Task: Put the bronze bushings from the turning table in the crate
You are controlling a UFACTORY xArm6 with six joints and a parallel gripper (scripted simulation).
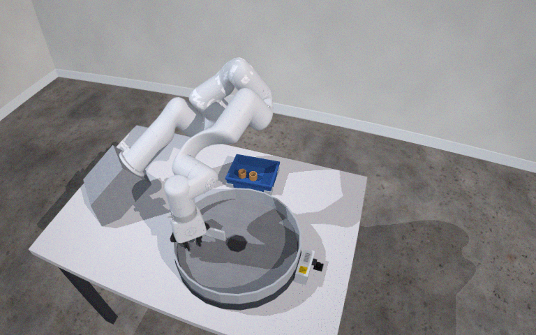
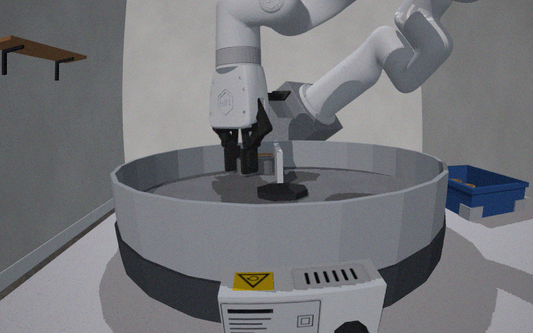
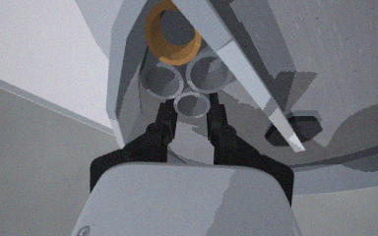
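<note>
In the wrist view my gripper [image 3: 192, 101] is shut on a steel bushing [image 3: 192, 104], the nearest of a tight cluster on the turning table. Two more steel bushings [image 3: 160, 81] [image 3: 207, 74] stand just beyond it, and a bronze bushing [image 3: 172, 35] stands behind those against the rim. In the top view the gripper [image 1: 192, 241] is down at the left inner edge of the turning table [image 1: 236, 250]. In the exterior view the fingers [image 2: 240, 159] reach down to the table surface. The blue crate [image 1: 252, 169] holds two bronze bushings [image 1: 241, 172] [image 1: 253, 175].
A white upright vane [image 2: 278, 164] stands on the table beside a black hub [image 2: 282, 191], close to the right of the fingers. The table's raised grey rim [image 2: 275, 231] surrounds the surface. A control box [image 1: 305, 266] sits at the table's front. The crate also shows in the exterior view [image 2: 484, 189].
</note>
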